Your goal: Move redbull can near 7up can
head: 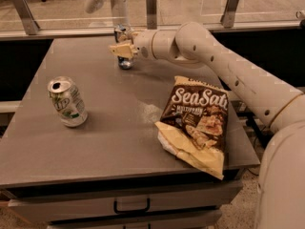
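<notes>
The redbull can (121, 32), slim and silver-blue, stands upright at the far middle of the grey table (109, 142). My gripper (122, 48) is at the can's middle, reaching in from the right and covering part of its body. The can's top and base show above and below it. The 7up can (67, 102), wider and whitish with green lettering, stands slightly tilted at the left of the table, well apart from the redbull can and nearer the front.
A brown Sea Salt chips bag (198, 123) lies at the right front, overhanging the table's edge. My white arm (224, 61) crosses above the right side. A glass rail with metal posts (151, 6) runs behind the table. A drawer handle (131, 208) shows below the front edge.
</notes>
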`<state>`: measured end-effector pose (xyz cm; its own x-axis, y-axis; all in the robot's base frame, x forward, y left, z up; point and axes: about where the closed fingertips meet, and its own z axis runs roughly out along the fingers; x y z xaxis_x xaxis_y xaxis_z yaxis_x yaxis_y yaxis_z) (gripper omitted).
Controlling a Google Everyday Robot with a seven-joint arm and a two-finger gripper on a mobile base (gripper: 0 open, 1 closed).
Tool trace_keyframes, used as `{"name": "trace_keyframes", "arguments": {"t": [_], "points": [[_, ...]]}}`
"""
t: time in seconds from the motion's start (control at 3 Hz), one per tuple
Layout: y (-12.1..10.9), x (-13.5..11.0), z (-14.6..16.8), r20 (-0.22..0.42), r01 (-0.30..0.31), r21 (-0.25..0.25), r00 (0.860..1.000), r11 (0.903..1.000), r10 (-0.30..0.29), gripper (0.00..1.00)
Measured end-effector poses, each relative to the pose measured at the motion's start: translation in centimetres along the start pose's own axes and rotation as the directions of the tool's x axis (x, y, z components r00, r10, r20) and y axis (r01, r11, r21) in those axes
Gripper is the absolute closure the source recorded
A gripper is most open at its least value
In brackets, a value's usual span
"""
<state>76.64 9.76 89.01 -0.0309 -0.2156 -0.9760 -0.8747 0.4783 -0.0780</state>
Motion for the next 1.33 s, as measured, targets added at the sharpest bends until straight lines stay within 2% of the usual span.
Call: {"name": "trace_keyframes", "arguments": {"t": [0.33,0.67,1.0,1.33], "points": [[1.4,-3.8,-2.1,0.040,0.009,-0.066,0.999,0.9978,-0.007,0.87],[6.2,-8.4,-5.4,0.076,0.007,-0.163,0.997,0.9866,0.006,1.00],[11.9,-10.3,-7.9,0.087,-0.007,-0.290,0.996,0.9570,0.034,1.00],[11.9,-10.3,-7.8,0.087,-0.007,-0.290,0.996,0.9571,0.034,1.00]]}}
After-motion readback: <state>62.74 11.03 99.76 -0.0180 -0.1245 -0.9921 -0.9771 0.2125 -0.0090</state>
